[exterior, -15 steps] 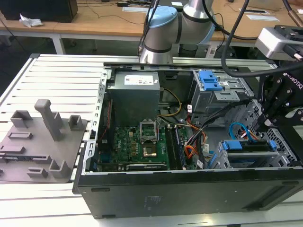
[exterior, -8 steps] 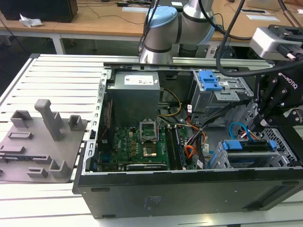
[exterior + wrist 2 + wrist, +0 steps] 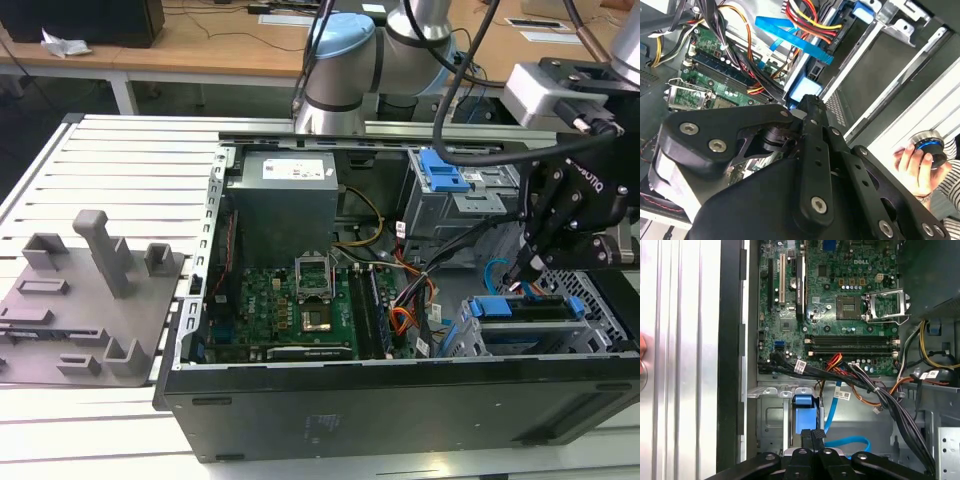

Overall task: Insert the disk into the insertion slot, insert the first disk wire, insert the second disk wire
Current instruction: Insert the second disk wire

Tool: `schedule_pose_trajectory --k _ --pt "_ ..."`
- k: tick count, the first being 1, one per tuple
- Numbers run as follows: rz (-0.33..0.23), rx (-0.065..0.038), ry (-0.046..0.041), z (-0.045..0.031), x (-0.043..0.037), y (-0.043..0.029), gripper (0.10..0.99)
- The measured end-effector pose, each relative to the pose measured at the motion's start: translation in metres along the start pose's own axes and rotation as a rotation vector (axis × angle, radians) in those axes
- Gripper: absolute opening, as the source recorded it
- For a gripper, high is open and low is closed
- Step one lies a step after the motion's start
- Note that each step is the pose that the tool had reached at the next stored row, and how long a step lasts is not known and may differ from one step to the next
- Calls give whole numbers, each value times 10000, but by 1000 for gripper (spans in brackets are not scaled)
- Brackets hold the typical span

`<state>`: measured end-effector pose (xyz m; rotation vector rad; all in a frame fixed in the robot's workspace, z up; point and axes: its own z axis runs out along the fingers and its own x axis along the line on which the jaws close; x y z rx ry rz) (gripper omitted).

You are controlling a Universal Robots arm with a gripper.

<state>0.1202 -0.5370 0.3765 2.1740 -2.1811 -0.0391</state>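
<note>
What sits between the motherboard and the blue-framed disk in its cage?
In the first wrist view, a bundle of black cables with orange wires crosses between the motherboard and the disk; a blue cable runs there too.

Robotics lab: open computer case (image 3: 400, 400) on slatted aluminium table (image 3: 130, 160).

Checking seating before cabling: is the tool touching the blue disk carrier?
Cannot tell. In the first wrist view the tool overlaps the blue carrier, hiding any gap. The exterior view shows the tool just above the disk, contact unclear.
</note>
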Motion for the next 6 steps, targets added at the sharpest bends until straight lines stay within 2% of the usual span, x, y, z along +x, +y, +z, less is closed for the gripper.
schedule_pose_trajectory --k 6 --pt "0 0 -1 8 0 1 106"
